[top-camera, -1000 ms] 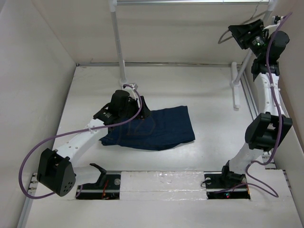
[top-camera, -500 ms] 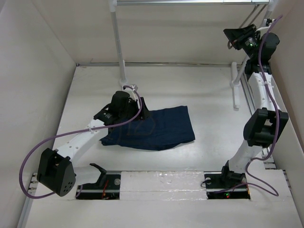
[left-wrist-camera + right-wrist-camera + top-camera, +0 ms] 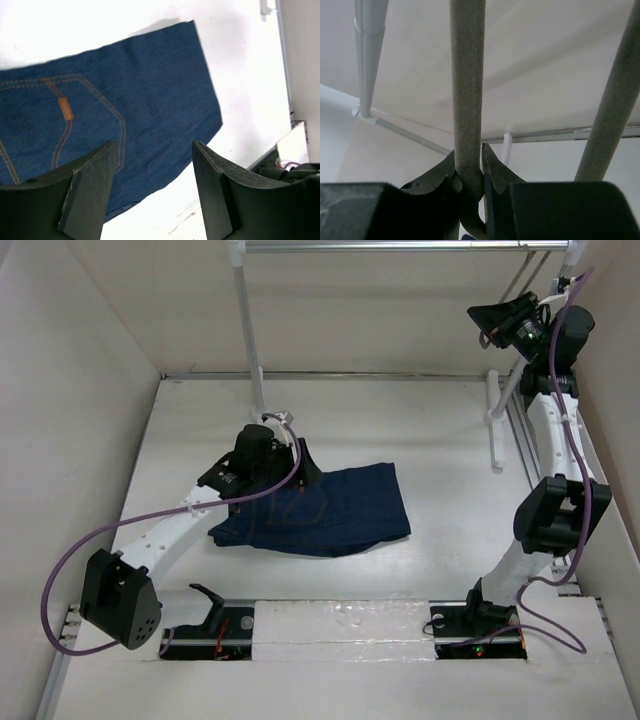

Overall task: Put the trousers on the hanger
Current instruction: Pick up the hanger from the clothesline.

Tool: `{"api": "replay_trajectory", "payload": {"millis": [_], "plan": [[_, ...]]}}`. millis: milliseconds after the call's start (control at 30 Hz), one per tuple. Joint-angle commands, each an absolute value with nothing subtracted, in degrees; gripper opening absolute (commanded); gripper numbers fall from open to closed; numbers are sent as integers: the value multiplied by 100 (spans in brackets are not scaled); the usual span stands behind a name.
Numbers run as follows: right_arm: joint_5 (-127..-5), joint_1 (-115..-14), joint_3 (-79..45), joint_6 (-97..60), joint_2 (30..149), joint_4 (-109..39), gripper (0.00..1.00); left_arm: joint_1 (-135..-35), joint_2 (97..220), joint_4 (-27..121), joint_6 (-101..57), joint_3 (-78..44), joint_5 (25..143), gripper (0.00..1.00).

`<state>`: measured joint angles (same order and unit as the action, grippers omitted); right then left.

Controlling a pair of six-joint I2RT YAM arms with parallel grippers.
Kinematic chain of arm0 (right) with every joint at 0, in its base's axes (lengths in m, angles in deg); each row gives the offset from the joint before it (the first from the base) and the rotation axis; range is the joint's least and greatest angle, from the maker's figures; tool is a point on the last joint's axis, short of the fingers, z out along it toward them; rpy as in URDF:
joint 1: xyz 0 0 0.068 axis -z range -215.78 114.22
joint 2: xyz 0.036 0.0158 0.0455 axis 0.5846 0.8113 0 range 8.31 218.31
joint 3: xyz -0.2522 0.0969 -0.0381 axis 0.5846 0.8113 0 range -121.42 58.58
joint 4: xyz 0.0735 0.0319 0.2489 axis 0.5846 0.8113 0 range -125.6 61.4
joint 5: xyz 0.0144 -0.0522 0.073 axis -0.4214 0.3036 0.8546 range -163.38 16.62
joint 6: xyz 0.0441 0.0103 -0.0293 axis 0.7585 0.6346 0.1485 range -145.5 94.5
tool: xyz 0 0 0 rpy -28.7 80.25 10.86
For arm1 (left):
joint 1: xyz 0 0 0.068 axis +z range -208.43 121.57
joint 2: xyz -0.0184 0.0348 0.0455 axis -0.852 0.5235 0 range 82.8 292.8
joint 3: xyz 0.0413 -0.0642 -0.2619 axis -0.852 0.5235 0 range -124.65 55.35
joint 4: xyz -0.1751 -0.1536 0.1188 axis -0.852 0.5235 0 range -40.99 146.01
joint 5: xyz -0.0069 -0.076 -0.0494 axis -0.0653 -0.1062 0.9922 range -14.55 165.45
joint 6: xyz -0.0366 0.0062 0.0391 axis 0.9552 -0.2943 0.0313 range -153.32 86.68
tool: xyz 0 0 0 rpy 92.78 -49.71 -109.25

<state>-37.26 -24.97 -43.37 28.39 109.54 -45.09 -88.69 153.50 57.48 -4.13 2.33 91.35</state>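
Observation:
The trousers (image 3: 330, 510) lie folded flat on the white table, dark navy denim with an orange-tan patch (image 3: 65, 108) beside a back pocket. My left gripper (image 3: 303, 468) hovers over their left end, and its open jaws (image 3: 152, 150) frame the cloth's edge with nothing between them. High at the right, my right gripper (image 3: 487, 318) is shut on the hanger (image 3: 467, 75). A grey rod of it runs up between the fingers (image 3: 468, 150), and a second grey rod (image 3: 615, 100) slants at the right. From above, the hanger (image 3: 520, 278) shows as two thin slanting rods under the rail.
A white rack pole (image 3: 248, 330) rises behind the left gripper, and another pole (image 3: 510, 390) stands beside the right arm. The metal rail (image 3: 400, 245) crosses the top. A white bracket (image 3: 494, 430) lies at the table's right. Walls enclose the table's left, back and right.
The right gripper has closed on the hanger's rod and its wrist has shifted slightly down and left. The left arm and the trousers have hardly moved.

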Motion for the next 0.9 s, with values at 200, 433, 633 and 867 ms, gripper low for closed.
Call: {"api": "replay_trajectory", "payload": {"millis": [200, 433, 633, 867], "plan": [[-3058, -2540, -3715, 2311, 10279, -4641, 10, -8867, 15417, 5753, -440, -389, 9400, 57], [-2944, -2655, -3082, 2100, 9980, -4702, 10, -8867, 15408, 5859, -476, -714, 9496, 57], [-2786, -2655, -2694, 1802, 9743, -4475, 9, -8867, 15496, 5885, -458, -1038, 9637, 57], [-2856, -2901, -1614, 1010, 9225, -3868, 9, -9305, 15926, 5797, -238, -2075, 9787, 57]]}}
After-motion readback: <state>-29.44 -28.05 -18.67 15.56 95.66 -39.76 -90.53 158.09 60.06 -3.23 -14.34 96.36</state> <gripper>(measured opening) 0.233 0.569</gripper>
